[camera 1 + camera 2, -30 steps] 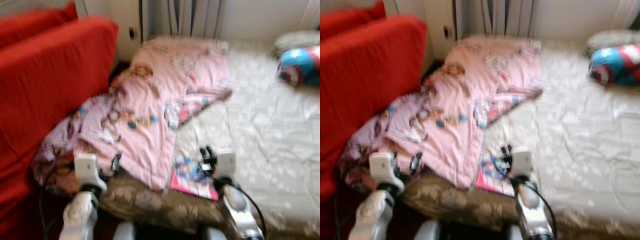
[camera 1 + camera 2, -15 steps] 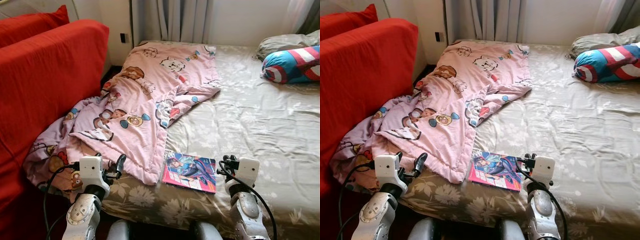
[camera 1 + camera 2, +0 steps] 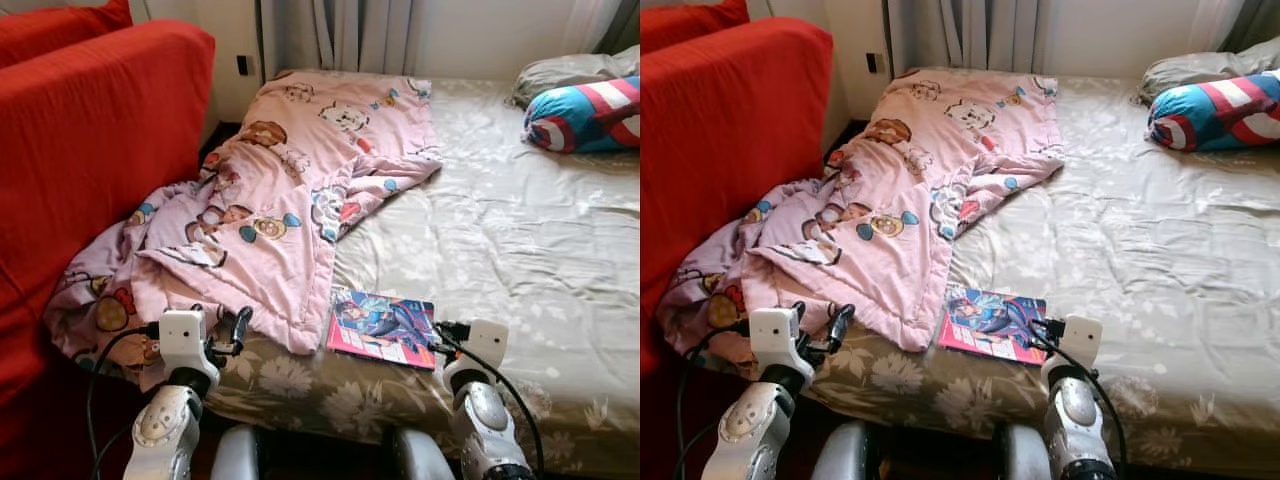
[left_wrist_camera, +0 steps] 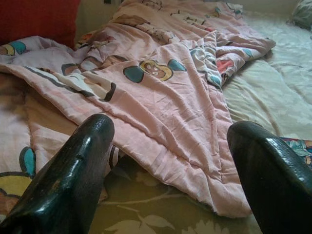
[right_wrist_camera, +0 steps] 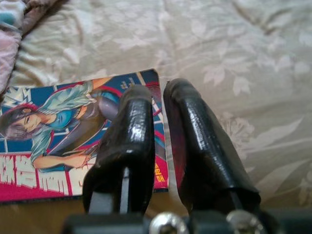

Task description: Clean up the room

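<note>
Tidying barely begun: blanket (image 3: 290, 200) rumpled beside the book (image 3: 382, 326) on the bed (image 3: 520, 240). My right gripper (image 5: 161, 141) nearly closed, empty, over book's corner; left gripper (image 4: 165, 165) open by the blanket edge.

Soft daylight, sharp views, mild shadows

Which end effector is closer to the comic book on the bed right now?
Right. The right end effector sits at the comic book's right edge, fingers close together. The left end effector is farther off, open, by the pink blanket's edge.
</note>
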